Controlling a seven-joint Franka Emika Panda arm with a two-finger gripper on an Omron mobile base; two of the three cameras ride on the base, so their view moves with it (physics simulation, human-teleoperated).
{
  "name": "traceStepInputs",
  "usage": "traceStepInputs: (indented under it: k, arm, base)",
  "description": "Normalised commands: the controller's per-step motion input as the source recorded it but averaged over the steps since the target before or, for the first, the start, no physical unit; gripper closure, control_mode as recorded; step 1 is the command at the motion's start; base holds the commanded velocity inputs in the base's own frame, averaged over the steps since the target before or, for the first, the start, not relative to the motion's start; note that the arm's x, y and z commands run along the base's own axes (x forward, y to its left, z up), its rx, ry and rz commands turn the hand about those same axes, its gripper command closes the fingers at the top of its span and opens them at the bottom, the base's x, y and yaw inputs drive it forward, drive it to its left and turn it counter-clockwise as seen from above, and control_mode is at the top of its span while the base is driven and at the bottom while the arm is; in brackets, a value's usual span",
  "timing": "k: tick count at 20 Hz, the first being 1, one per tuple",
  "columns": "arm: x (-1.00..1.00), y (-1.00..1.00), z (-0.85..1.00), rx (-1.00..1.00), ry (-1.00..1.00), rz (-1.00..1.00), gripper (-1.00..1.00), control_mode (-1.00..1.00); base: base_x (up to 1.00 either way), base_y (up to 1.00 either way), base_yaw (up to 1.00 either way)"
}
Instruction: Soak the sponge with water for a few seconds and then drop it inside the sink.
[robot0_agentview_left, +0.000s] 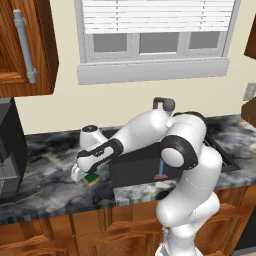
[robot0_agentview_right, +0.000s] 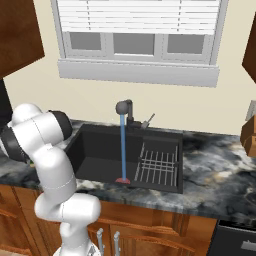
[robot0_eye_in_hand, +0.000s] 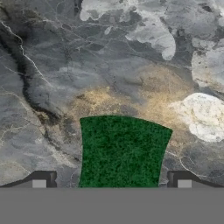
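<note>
No brand, label or readable writing anywhere. Largest: a marble-like tabletop (robot0_agentview_left: 45, 185), dark grey with pale and tan veins, polished, on brown wooden cabinets with raised panels. Set into it, the sink (robot0_agentview_right: 95, 145), a deep rectangular basin of matt charcoal colour, with a black curved faucet (robot0_agentview_right: 125, 107) at the far rim. Inside the basin on the right, a wire dish rack (robot0_agentview_right: 159, 162) of thin grey bars. Behind, a cream wall and a window (robot0_agentview_left: 155, 35) with a grey frame and white slatted blind. Falling straight from the faucet, the water (robot0_agentview_right: 122, 145), a thin light blue stream ending on a small red drain mark (robot0_agentview_right: 122, 180) on the basin floor. Smallest: the sponge (robot0_eye_in_hand: 123, 151), flat and rectangular, with a rough dark green top and a yellow lower layer seen in the left base view, lying on the tabletop just left of the sink, near the front edge. Directly above it, the gripper (robot0_eye_in_hand: 111, 181), pointing down. Fingers (robot0_eye_in_hand: 43, 180) spread wide apart, one at each side of the sponge, not pressing its sides.
</note>
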Motion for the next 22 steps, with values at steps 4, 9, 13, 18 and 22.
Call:
traceStepInputs:
  k: [4, 9, 13, 18, 22]
  arm:
    - [0.00, 0.00, -0.01, 0.00, 0.00, 0.00, -1.00, -1.00]
    - [0.02, 0.00, -0.08, 0.00, 0.00, 0.00, -1.00, -1.00]
    - [0.10, 0.00, -0.14, 0.00, 0.00, 0.00, -1.00, -1.00]
    - [0.13, 0.00, -0.16, 0.00, 0.00, -0.01, -1.00, -1.00]
    - [0.12, 0.00, -0.15, 0.00, 0.00, -0.01, -1.00, -1.00]
  base:
    - [0.00, 0.00, 0.00]
    - [0.00, 0.00, 0.00]
    - [0.00, 0.00, 0.00]
    - [0.00, 0.00, 0.00]
    - [0.00, 0.00, 0.00]
